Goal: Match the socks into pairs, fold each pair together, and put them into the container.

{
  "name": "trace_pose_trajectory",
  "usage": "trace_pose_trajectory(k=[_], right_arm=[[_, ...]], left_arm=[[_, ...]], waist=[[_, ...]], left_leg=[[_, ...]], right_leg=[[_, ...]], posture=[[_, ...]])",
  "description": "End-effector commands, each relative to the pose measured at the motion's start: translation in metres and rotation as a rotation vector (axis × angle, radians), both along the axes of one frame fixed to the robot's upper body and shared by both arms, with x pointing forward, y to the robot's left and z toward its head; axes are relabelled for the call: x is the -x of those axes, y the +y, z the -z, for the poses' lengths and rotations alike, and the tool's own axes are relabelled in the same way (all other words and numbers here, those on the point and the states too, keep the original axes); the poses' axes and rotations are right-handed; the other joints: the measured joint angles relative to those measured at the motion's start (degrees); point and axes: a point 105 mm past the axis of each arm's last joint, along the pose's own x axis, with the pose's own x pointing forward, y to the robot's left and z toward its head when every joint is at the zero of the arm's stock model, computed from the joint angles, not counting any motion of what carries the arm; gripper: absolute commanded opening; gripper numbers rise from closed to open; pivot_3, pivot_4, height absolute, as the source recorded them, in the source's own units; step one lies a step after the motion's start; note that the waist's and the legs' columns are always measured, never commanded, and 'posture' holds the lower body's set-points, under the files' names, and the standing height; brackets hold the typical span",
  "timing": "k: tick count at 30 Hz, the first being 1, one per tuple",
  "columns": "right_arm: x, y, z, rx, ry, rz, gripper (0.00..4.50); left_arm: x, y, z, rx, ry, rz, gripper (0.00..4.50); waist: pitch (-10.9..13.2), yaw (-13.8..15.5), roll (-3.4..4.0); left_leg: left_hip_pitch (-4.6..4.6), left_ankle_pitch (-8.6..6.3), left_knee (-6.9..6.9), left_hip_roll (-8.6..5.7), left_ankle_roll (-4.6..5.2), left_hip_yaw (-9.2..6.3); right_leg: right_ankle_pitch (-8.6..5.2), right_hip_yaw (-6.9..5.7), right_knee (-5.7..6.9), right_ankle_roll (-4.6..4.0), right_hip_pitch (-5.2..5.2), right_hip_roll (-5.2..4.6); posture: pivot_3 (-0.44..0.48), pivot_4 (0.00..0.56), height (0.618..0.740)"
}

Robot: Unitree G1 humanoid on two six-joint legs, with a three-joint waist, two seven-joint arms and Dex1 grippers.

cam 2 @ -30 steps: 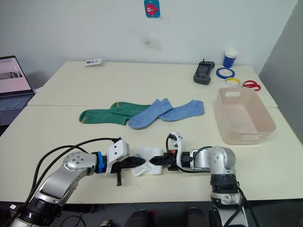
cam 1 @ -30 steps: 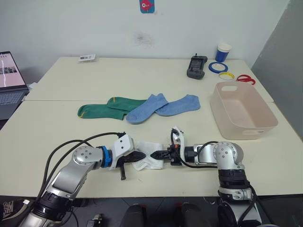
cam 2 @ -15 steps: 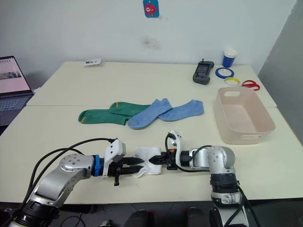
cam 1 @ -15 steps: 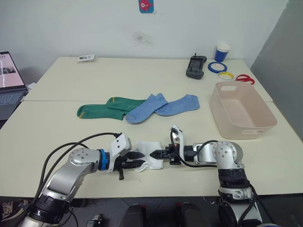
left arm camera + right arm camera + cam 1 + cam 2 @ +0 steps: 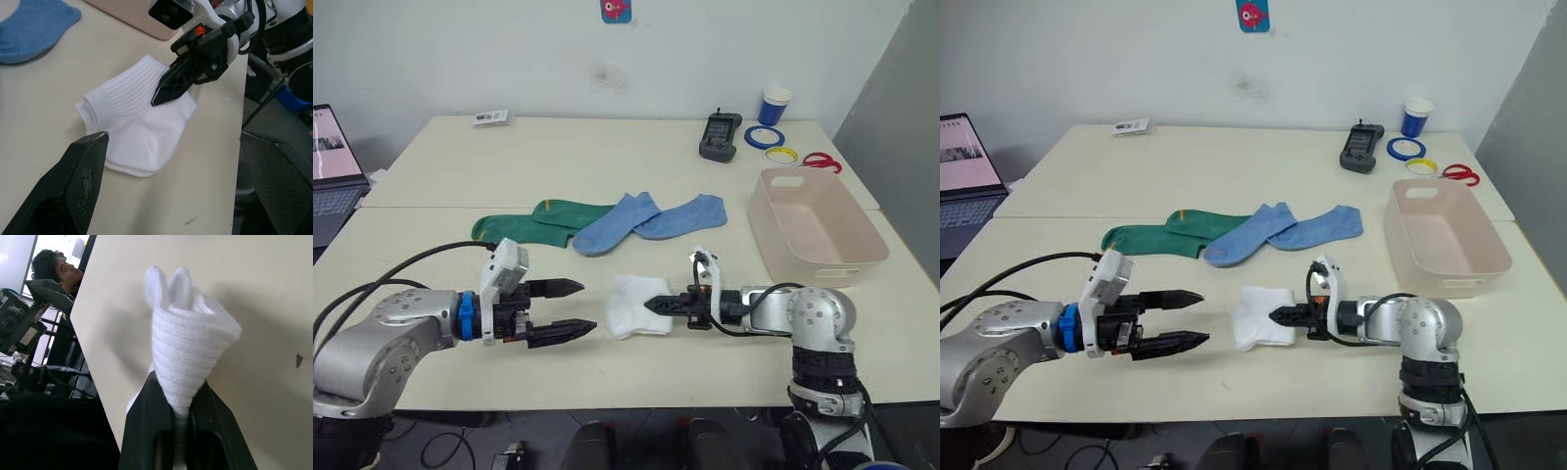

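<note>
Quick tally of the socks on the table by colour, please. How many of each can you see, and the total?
White socks: 2, folded together, held in the right gripper
Blue socks: 2
Green socks: 2
Total: 6 socks; none in the tub yet.

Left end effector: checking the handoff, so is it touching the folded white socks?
Apart. In the left eye view, bare table separates the open left end effector from the white socks, which the right end effector pinches.
</note>
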Motion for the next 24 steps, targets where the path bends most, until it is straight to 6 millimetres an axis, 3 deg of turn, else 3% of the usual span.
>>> trace_pose_trajectory(k=[1,7,14,17,19,24], right_arm=[[0.004,-0.007,-0.023,-0.029,-0.116,0.002,0.0],[0.001,-0.039,-0.067,-0.027,-0.337,0.102,0.0],[-0.025,-0.105,-0.139,0.06,-0.602,0.352,0.0],[-0.04,-0.138,-0.155,0.243,-0.708,0.465,0.0],[-0.051,-0.162,-0.159,0.474,-0.834,0.499,0.0],[-0.076,-0.206,-0.142,1.028,-1.055,0.369,0.0]], left_arm=[[0.003,-0.007,-0.026,0.031,-0.065,0.022,4.46],[-0.014,-0.033,-0.065,0.145,-0.175,0.051,4.46],[-0.037,-0.08,-0.099,0.264,-0.299,0.1,4.46],[-0.04,-0.101,-0.111,0.299,-0.334,0.142,4.46],[-0.045,-0.112,-0.12,0.333,-0.363,0.138,4.46],[-0.048,-0.129,-0.123,0.349,-0.363,0.165,4.46]], waist=[[0.0,-0.02,0.0],[0.1,0.47,-0.02],[0.14,1.02,-0.07],[0.16,1.14,-0.09],[0.16,1.17,-0.08],[0.16,0.56,-0.08]], left_leg=[[0.0,0.0,0.0,0.0,0.0,0.0],[-0.01,0.01,-0.05,-0.05,-0.01,-0.04],[-0.04,0.01,-0.05,-0.19,-0.01,0.08],[-0.05,0.01,-0.15,-0.23,-0.01,0.07],[-0.04,0.01,-0.28,-0.31,-0.01,0.1],[-0.02,0.04,-0.52,-0.32,-0.04,0.24]], right_leg=[[0.0,0.0,-0.02,0.0,0.0,0.0],[0.01,-0.04,-0.03,0.01,0.03,0.02],[0.07,0.09,-0.18,0.12,0.04,-0.01],[0.07,0.1,-0.25,0.11,0.03,0.01],[0.07,0.12,-0.4,0.12,0.03,0.02],[0.11,0.23,-0.85,0.19,0.07,0.12]], posture=[[0.0,0.15,0.74],[0.0,0.15,0.74],[0.0,0.15,0.74],[0.0,0.15,0.74],[0.0,0.15,0.74],[0.0,0.15,0.74]])
